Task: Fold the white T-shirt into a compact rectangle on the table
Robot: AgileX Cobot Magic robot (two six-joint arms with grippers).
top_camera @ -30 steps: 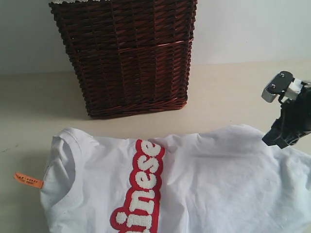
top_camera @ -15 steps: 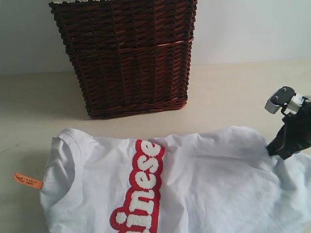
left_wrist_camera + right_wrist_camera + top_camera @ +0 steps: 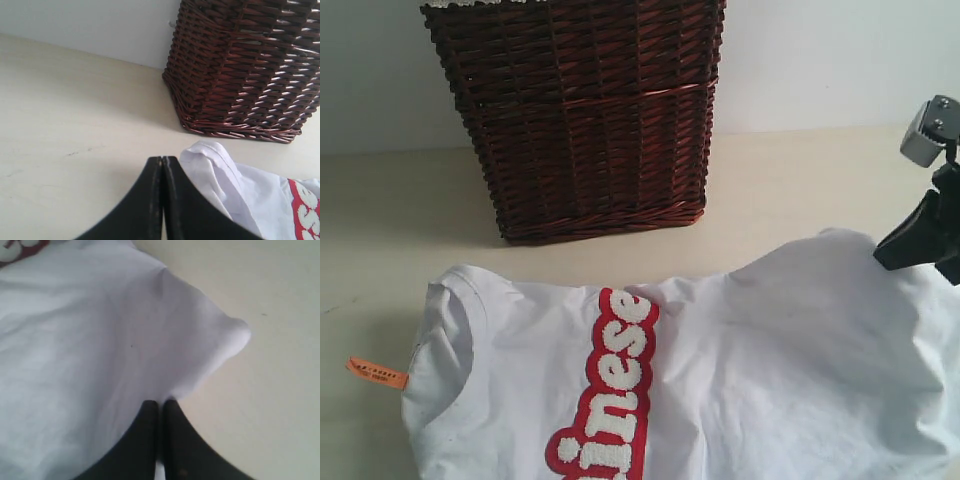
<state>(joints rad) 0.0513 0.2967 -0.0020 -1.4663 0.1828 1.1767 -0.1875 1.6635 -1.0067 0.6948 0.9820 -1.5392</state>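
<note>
Table (image 3: 400,220), pale beige and matte, meets a plain white wall (image 3: 820,60).

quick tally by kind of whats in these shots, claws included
white T-shirt: 1
dark wicker basket: 1
claws: 2 (left claw, right claw)
total: 4

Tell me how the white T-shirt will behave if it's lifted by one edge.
Probably floppy: the white T-shirt drapes in soft folds and tents up where the right gripper pinches it. Likely light, since that small pinch holds the fabric up. The fuzzy red-outlined letters look thicker, so that patch may bend less readily.
</note>
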